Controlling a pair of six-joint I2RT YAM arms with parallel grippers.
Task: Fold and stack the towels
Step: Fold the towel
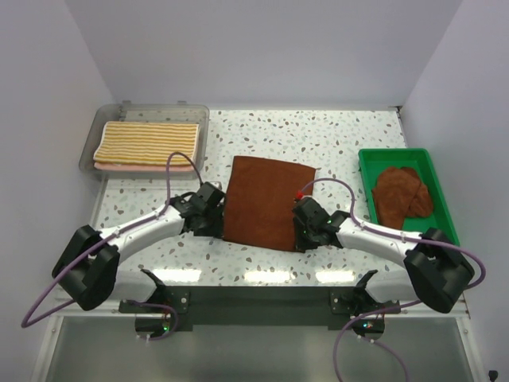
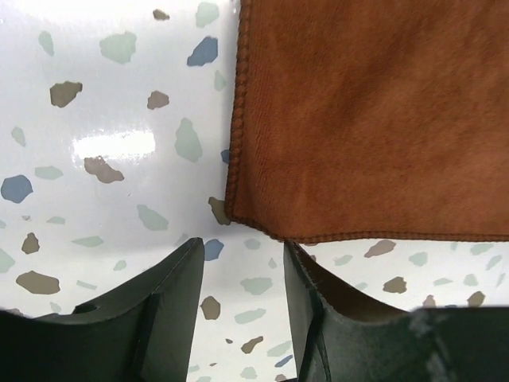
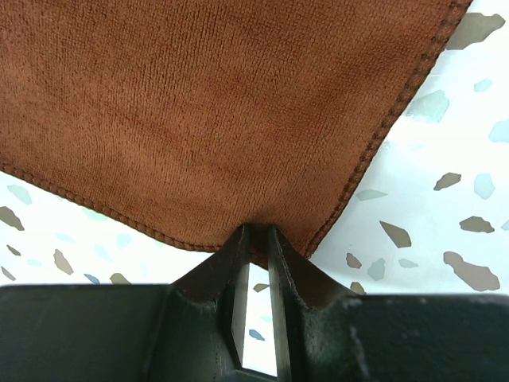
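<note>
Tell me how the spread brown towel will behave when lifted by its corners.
The brown towel is thin cloth lying flat, so it will likely droop between held corners. It looks light. Its fuzzy weave probably grips well, though a hemmed corner could slip.

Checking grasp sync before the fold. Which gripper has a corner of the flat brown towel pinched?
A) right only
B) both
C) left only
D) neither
A: the right gripper has its jaws closed on a near corner of the flat brown towel, while the left gripper has its jaws apart, with the other near corner lying just ahead of them, ungripped.
</note>
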